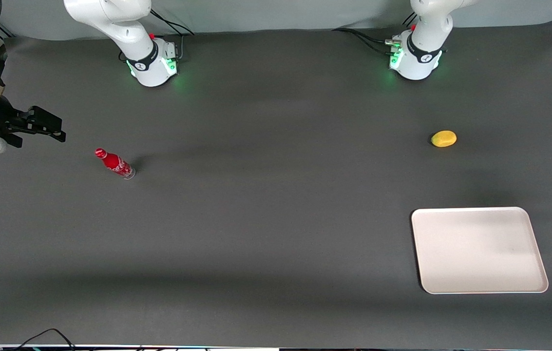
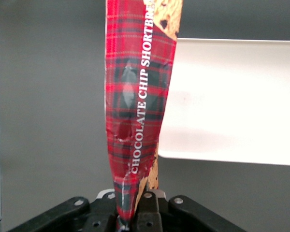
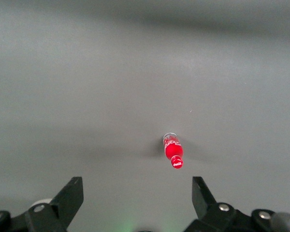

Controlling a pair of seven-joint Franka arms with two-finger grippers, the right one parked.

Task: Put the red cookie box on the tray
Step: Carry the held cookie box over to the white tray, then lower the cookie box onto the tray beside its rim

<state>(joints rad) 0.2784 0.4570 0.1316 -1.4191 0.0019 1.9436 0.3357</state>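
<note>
The pincer (image 2: 130,212) is clamped on one end of the red cookie box (image 2: 137,106), held in the air above the bench (image 1: 266,219) near the empty tray (image 2: 232,101). Legible print: "CHOCOLATE CHIP SHORTBRE", on red tartan.

"CHOCOLATE CHIP SHORTBRE…" in white on red cookie box (image 2: 137,111)
</note>
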